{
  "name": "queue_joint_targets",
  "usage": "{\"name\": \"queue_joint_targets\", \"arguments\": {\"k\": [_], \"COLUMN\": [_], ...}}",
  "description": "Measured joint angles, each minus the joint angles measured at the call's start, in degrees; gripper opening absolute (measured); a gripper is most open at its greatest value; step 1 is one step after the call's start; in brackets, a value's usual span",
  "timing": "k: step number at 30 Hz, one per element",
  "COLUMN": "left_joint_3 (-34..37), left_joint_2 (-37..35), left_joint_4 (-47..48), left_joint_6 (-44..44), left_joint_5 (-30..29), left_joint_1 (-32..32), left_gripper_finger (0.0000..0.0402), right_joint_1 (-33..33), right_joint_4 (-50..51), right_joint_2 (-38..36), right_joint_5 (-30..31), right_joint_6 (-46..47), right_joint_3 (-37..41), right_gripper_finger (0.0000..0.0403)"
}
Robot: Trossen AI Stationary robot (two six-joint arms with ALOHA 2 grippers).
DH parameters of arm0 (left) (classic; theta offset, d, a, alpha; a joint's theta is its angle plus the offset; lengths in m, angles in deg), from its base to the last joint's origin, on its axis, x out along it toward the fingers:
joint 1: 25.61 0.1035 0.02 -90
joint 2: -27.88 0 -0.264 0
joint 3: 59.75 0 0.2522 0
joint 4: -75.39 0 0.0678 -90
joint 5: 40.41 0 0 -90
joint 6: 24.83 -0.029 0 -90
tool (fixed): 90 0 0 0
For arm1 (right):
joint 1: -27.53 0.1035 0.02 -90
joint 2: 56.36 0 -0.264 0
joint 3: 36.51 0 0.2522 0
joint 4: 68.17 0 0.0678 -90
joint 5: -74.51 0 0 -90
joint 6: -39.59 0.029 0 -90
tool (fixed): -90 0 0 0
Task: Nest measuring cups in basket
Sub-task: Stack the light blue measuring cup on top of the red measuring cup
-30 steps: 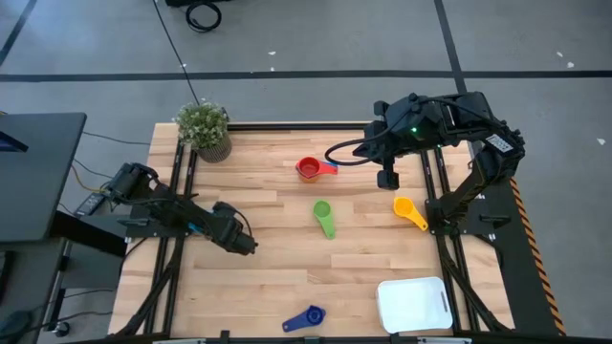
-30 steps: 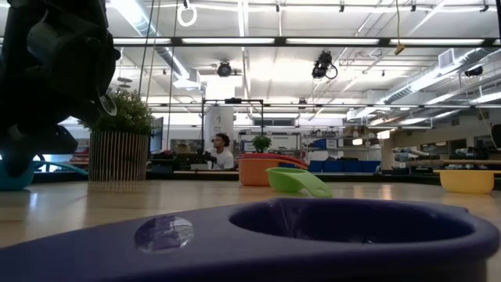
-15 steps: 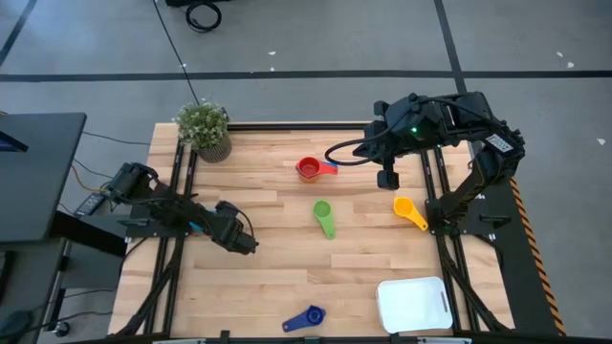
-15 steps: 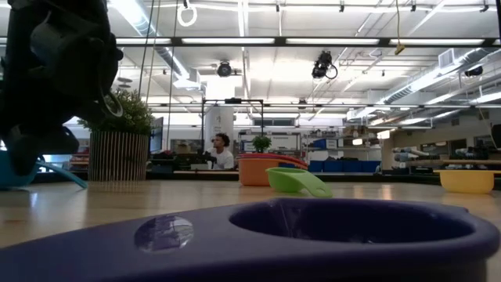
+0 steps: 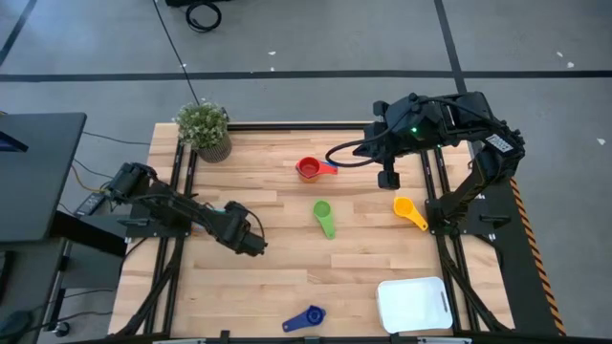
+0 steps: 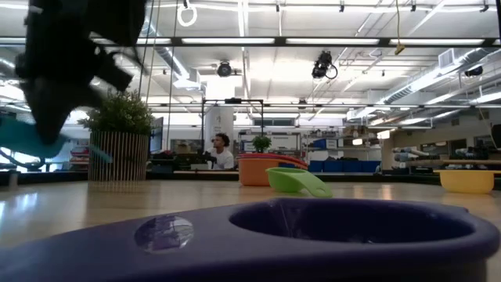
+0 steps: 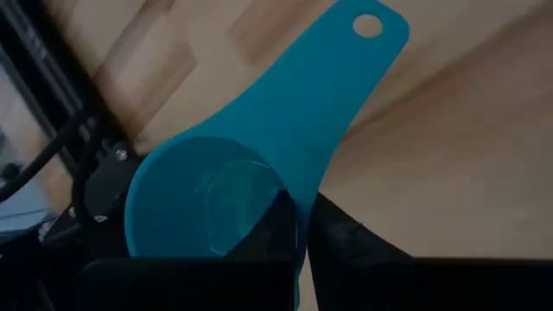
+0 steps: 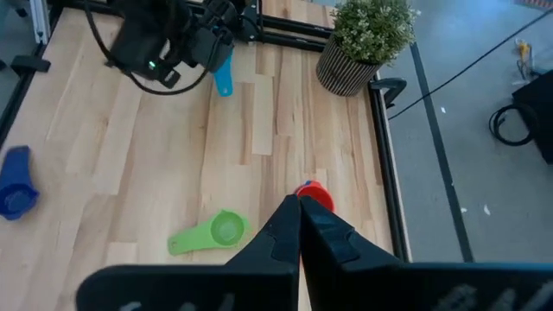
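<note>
The light blue measuring cup (image 7: pixel 216 216) is up off the desk (image 5: pixel 287 268), pinched at its bowl rim by the left gripper (image 5: pixel 251 244), fingers closed on that thin wall, the flat handle sticking out ahead. From the low view it hangs clear of the wood. That's a narrow bite on slick plastic: if the arm swings quickly, I'd expect the cup to pivot or slip out, and a drop here would send it rolling.

Look at where it has to go: the white basket (image 5: pixel 413 304) sits at the near right corner of the desk, well apart from this gripper. Between them lies the green cup (image 5: pixel 324 219) in the middle of the desk, and the dark blue cup (image 5: pixel 306 318) at the near edge, beside the basket. A low carry could clip either one and knock it about, the dark blue perhaps right off the edge.

The basket holds nothing I can see, so this would be the first cup in. My guess is order matters; put a small one in first and the bigger ones won't nest over it cleanly.

The red cup (image 5: pixel 309 169), seemingly stacked with another, sits toward the far side, the yellow cup (image 5: pixel 409 211) by the right arm's base. The right gripper (image 5: pixel 387 178) hangs shut and empty above the desk between the two; a crossing reach could foul it. The potted plant (image 5: pixel 204 130) stands in the far left corner.
</note>
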Motion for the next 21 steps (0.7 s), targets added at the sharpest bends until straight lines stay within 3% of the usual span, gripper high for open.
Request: {"name": "queue_joint_targets", "arguments": {"k": [9, 21], "left_joint_3": [-19.84, -39.09], "left_joint_2": [0.0, 1.96], "left_joint_4": [5.93, 6.56], "left_joint_6": [-15.54, -38.93], "left_joint_5": [-2.23, -7.58], "left_joint_1": [1.73, 16.7], "left_gripper_finger": [0.0014, 0.0014], "right_joint_1": [0.46, 0.83], "right_joint_4": [0.31, 2.11], "right_joint_2": [-1.53, -7.02], "right_joint_5": [2.72, 7.94], "right_joint_6": [-2.45, 1.67], "right_joint_3": [0.0, -0.02], "right_gripper_finger": [0.0002, 0.0002]}}
